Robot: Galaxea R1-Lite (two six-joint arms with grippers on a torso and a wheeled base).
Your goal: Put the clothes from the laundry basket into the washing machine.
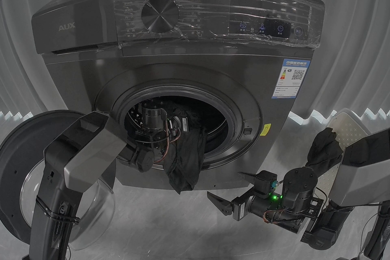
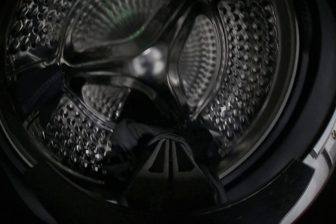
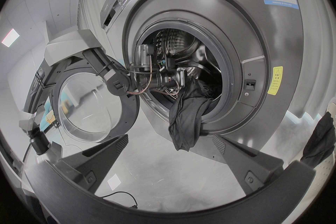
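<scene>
The washing machine (image 1: 260, 82) stands with its round drum opening uncovered. My left arm is stretched into the drum (image 2: 245, 46). There my left gripper (image 2: 171, 140) is shut with dark cloth at its tip. That dark garment (image 1: 185, 159) (image 3: 185, 119) trails out over the drum's lip and hangs down the front. My right gripper (image 1: 224, 184) (image 3: 169, 139) hovers open and holds nothing, low in front of the machine and right of the hanging cloth. The white laundry basket (image 1: 349, 126) stands at the right with another dark garment (image 1: 325, 149) (image 3: 320, 140) draped on its edge.
The machine's glass door (image 1: 24, 159) (image 3: 91, 105) is swung wide to the left, close beside my left arm. Grey floor (image 1: 162, 220) lies in front of the machine. A pale curtain (image 1: 357, 29) hangs behind.
</scene>
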